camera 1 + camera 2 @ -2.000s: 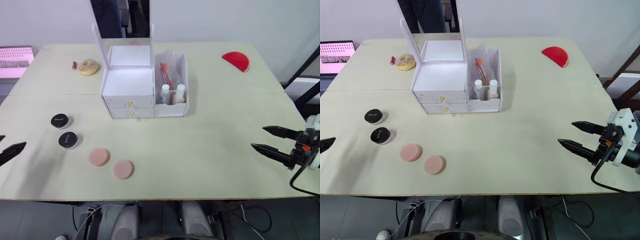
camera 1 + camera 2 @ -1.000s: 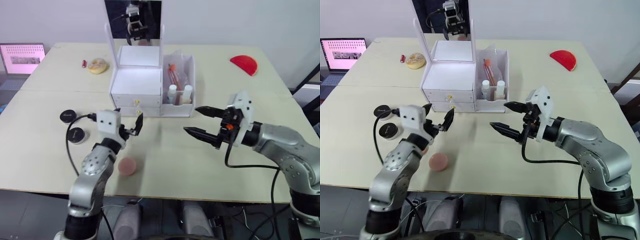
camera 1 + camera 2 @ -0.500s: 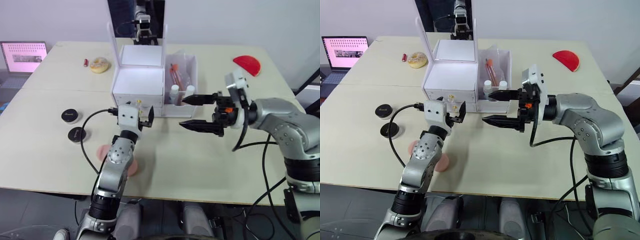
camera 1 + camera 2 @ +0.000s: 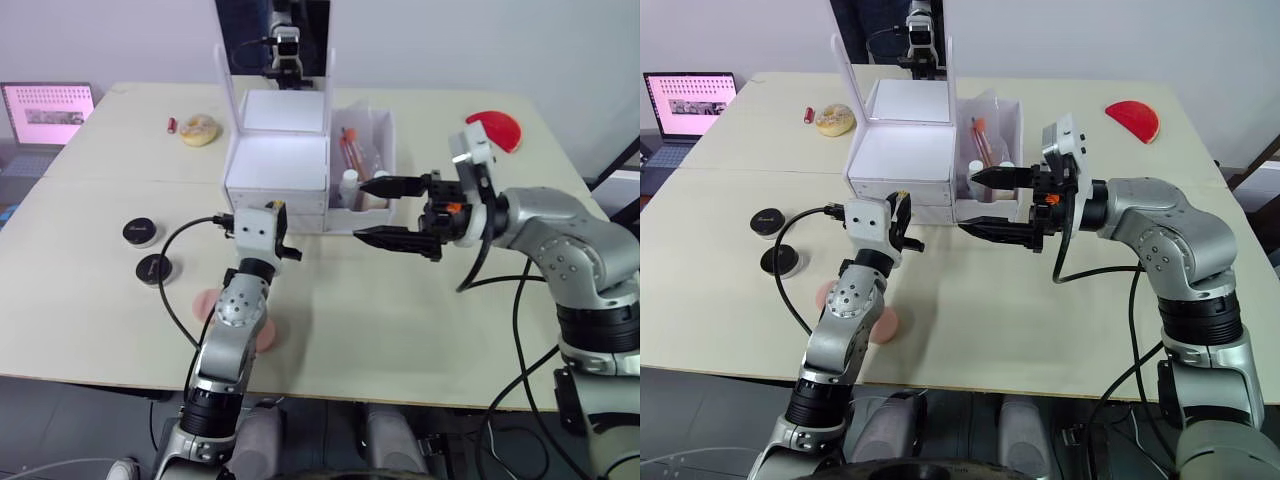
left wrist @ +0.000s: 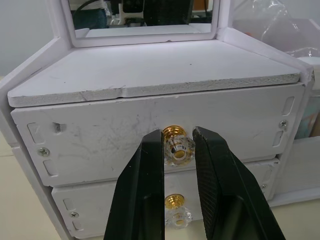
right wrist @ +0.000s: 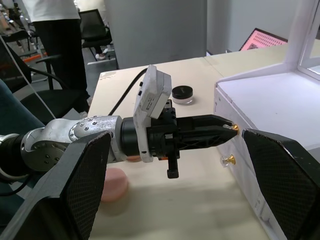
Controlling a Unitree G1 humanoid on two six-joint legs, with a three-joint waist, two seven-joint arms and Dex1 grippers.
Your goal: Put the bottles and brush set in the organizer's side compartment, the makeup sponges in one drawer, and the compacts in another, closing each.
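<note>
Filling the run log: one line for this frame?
left gripper: fingers straddling gold-and-clear knob of white organizer's upper drawer, both drawers shut | right gripper: open, hovering before side compartment

Sponges point(image 4: 262, 336): largely covered by the left arm, so that 2 pink edges alone are seen.
Bottles point(image 4: 347, 183): partly hidden behind the right gripper point(image 4: 371, 210) and the compartment wall.
Upper drawer knob point(image 5: 177, 145): gripped by the left gripper point(image 5: 178, 150).
Lower drawer knob point(image 5: 178, 212): partly covered by a finger.
Organizer point(image 5: 150, 70): cut off by the wrist view's edges.
Person point(image 6: 47, 22): head cut off by the edge.
</note>
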